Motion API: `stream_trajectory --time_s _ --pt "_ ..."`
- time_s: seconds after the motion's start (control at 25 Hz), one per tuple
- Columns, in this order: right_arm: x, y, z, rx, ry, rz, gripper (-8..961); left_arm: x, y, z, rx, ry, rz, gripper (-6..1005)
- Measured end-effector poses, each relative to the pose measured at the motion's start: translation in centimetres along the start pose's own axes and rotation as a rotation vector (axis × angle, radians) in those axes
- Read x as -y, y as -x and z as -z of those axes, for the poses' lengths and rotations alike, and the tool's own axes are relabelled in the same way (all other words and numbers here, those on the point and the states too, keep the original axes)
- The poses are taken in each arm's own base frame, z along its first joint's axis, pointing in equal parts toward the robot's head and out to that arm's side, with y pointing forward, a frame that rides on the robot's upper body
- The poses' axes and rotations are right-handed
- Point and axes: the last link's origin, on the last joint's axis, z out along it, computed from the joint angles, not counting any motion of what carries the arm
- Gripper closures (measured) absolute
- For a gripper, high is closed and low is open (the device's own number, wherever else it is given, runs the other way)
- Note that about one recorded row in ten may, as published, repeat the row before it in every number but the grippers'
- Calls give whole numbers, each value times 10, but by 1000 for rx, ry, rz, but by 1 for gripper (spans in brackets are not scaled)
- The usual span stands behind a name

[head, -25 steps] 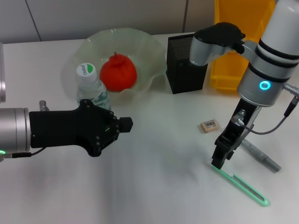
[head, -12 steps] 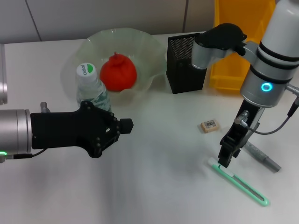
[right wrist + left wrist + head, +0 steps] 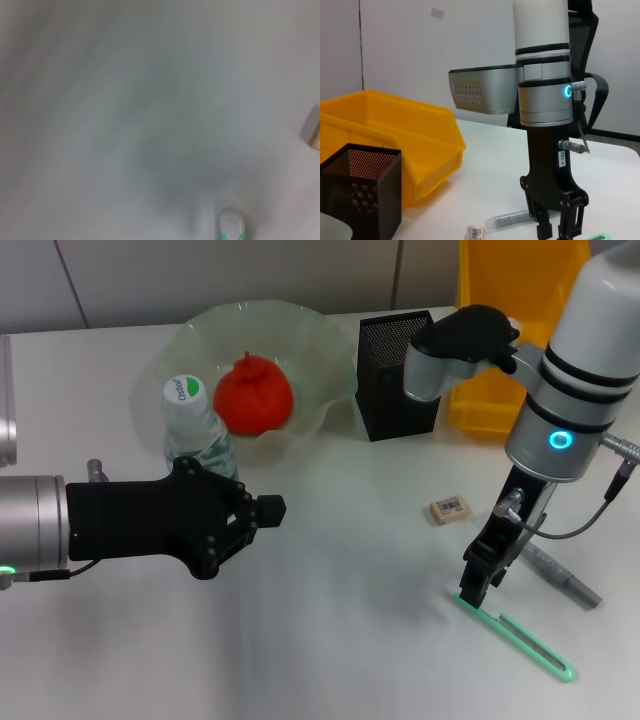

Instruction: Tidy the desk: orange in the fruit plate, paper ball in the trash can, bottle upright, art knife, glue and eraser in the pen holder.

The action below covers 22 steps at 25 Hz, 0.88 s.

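Green and slim, the art knife (image 3: 516, 631) lies flat on the white tabletop (image 3: 340, 640), running from its pale blunt end at about 10 o'clock to its looped tail at 4 o'clock. We see our right hand (image 3: 474, 587) pointing straight down over that pale end, its fingers narrowly parted just above it; whether they touch it we cannot tell. In the right wrist view only the knife's white-and-green tip (image 3: 231, 224) and a corner of the eraser show. From the left wrist view the right hand (image 3: 559, 230) hangs with a slight gap between its two fingers.

At 12 o'clock from the knife lies the small tan eraser (image 3: 450, 509), and at 2 o'clock the grey glue stick (image 3: 557, 575) lies on its side, partly behind the arm. The black mesh pen holder (image 3: 396, 375) stands beyond, beside the yellow bin (image 3: 510, 330).

Our left hand (image 3: 262, 510) hovers at mid-left, fingers apparently together, just in front of the upright bottle (image 3: 196, 427). The orange (image 3: 253, 394) sits in the translucent fruit plate (image 3: 320, 350).
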Motion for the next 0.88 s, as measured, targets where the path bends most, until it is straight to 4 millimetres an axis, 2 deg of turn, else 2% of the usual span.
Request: stream_trajectory --time_s 0.88 --pt "-1 3 -9 -23 -47 32 571 -1 5 -1 0 7 17 995"
